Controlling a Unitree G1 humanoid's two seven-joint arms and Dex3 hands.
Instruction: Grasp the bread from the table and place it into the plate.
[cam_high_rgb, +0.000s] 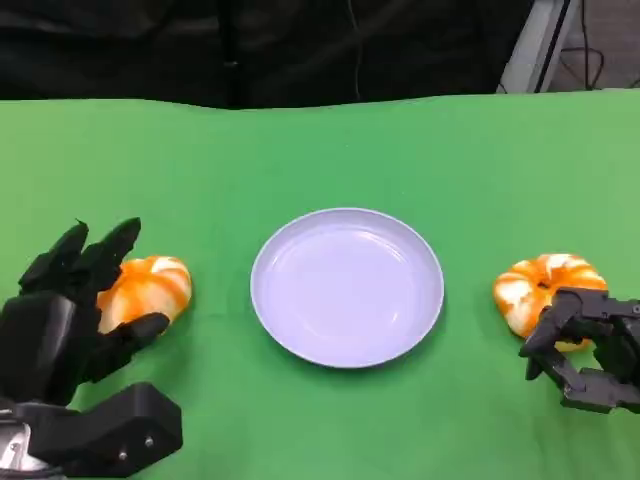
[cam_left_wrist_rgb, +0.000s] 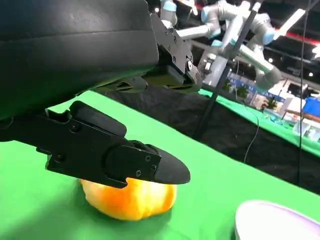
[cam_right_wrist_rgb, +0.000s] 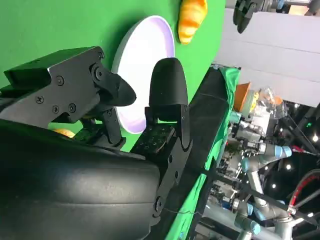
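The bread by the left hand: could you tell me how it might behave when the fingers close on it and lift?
The bread looks rounded and lobed, so it may rock or roll if nudged. Its glossy surface suggests it could slip. The left hand has fingers spread around it, so a wide wrap seems safer.

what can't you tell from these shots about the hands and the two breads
- Left bread: head view, its near side is behind the left hand; contact unclear. Left wrist view, a finger covers its top.
- Right bread: head view, the right hand hides its near edge; touching or apart, unclear.
- Plate: left wrist view, cut off by the picture's edge.
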